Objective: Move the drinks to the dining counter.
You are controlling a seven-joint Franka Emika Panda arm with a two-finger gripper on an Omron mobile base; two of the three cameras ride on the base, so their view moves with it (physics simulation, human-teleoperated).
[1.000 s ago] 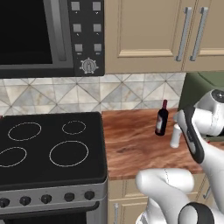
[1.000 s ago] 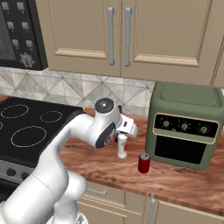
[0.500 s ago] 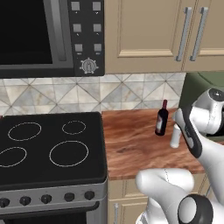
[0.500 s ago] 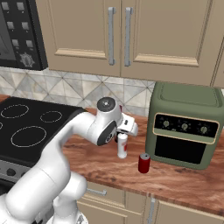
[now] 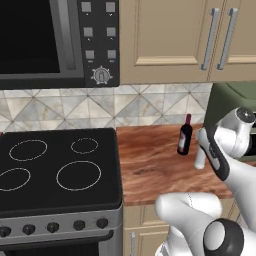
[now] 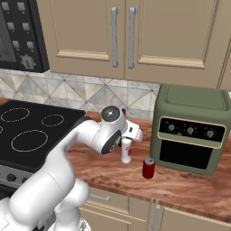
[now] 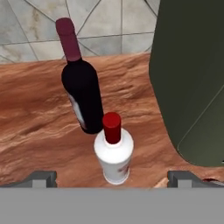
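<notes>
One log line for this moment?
jaws: open | gripper: above white bottle | wine bottle: behind it | held: nothing

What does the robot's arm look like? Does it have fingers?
The arm is smooth, glossy white, made of rounded tube sections, with dark grey round caps and bands at the joints. Its end effector has two small dark grey, blocky fingertips. No cables show.

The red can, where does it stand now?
In the right base view, the red can stands on the wood counter, right of the white bottle and before the green oven.
</notes>
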